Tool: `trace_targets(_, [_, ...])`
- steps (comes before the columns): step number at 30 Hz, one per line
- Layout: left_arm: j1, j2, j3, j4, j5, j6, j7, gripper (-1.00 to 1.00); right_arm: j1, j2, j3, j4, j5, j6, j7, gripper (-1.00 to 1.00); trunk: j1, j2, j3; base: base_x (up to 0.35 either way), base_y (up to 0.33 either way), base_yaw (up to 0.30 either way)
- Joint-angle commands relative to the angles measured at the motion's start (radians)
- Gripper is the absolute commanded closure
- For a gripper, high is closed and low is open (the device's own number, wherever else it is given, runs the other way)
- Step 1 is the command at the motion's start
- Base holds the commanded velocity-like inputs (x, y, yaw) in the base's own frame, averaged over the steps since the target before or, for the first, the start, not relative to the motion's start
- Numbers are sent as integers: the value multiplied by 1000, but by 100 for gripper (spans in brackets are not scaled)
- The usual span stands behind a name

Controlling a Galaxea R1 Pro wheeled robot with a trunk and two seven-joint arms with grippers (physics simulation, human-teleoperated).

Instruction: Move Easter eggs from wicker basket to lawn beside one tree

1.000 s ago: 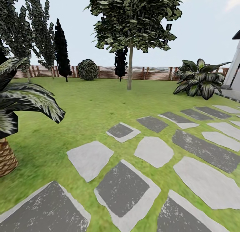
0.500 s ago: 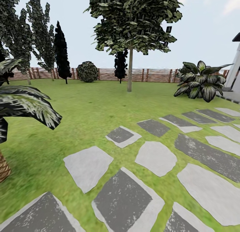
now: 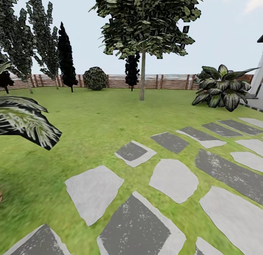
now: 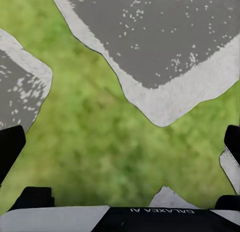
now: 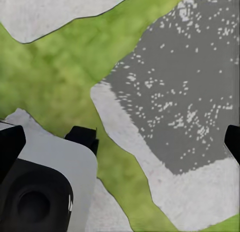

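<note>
Evidently travel step, robot crossing stepping slabs [image 3: 172, 179] on the lawn [image 3: 91, 119] toward the pale-trunk tree [image 3: 142, 77], left end effector [image 4: 120, 142] and right end effector [image 5: 120, 137] spread wide, empty; next move calls for finding basket and eggs.

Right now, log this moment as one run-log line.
phase: driving | left gripper: open, empty | right gripper: open, empty | ahead: tree on lawn | underfoot: slabs

Grey stepping slabs [image 3: 171, 178] spread in front of the slatted wooden fence [image 3: 164, 81]; a round bush [image 3: 95, 78] and dark cypresses [image 3: 65, 57] stand against it.
</note>
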Motion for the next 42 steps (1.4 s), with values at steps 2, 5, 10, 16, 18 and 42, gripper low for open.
trace_targets(2, [0,0,-2,-1,10,-2,-1,-100,-1,-1,4,1,8,-5,-1,-100,1,0,-1,335,0,0])
trace_targets(5, [0,0,-2,-1,10,-2,-1,-100,-1,-1,4,1,9,-5,-1,-100,1,0,-1,335,0,0])
trace_targets(10, [0,0,-2,-1,10,-2,0,-100,-1,-1,4,1,8,-5,-1,-100,1,0,-1,335,0,0])
trace_targets(16, [0,0,-2,-1,10,-2,-1,-100,-1,-1,6,1,10,-5,-1,-100,1,0,-1,335,0,0])
trace_targets(18, [0,0,-2,-1,10,-2,-1,-100,-1,-1,6,1,10,-5,-1,-100,1,0,-1,335,0,0])
trace_targets(42, [0,0,-2,-1,10,-2,-1,-100,-1,-1,6,1,10,-5,-1,-100,1,0,-1,335,0,0])
